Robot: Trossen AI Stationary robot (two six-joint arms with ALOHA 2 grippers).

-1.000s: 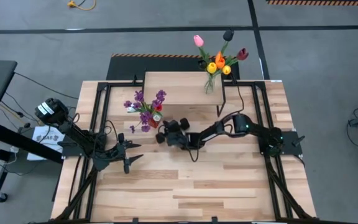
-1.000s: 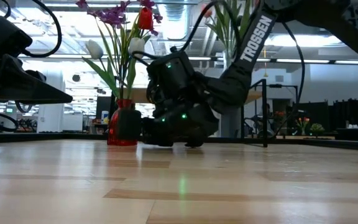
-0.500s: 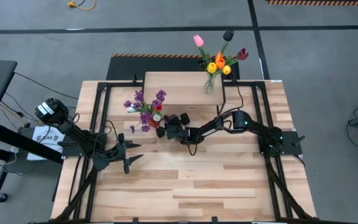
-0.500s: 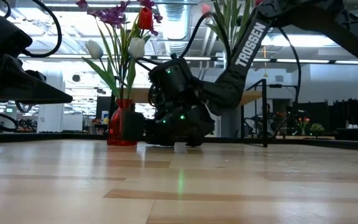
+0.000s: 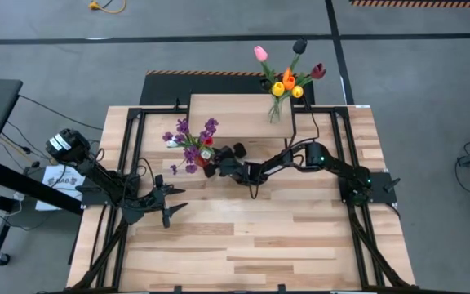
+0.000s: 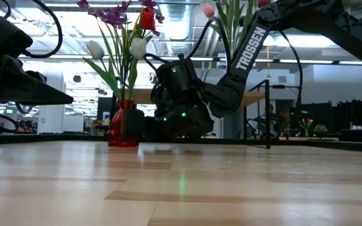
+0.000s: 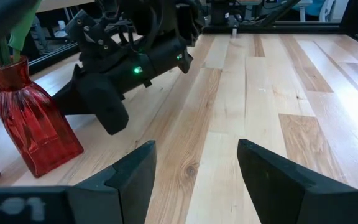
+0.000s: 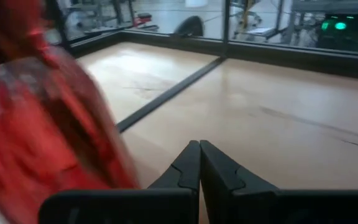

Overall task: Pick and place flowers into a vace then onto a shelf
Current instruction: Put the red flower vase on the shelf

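Note:
A red ribbed vase [image 7: 33,127] stands on its base on the plank table, left of centre [image 5: 205,155]. It holds purple sprigs [image 5: 190,137], a red tulip [image 6: 146,19] and white tulips. My right gripper [image 5: 213,167] is low over the table with its fingers shut [image 8: 199,163], right beside the vase [image 8: 36,124] on its right side. My left gripper [image 7: 194,168] waits open near the table's left edge [image 5: 170,206]. The light wood shelf [image 5: 231,114] stands at the far edge. A bunch of coloured tulips [image 5: 288,80] stands at its right far corner. My right gripper comes in level from the table's right, with its shut fingers next to the lower body of the red vase [image 6: 124,124]. I cannot tell whether they touch it.
Black frame rails [image 5: 137,163] run along the left and right sides of the table. The shelf's thin black legs [image 6: 268,113] stand beyond the right arm. Bare planks [image 5: 251,245] fill the near half of the table.
My right gripper has moved toward the table's far edge, closing in on the red vase. The vase and its flowers have stayed where they were.

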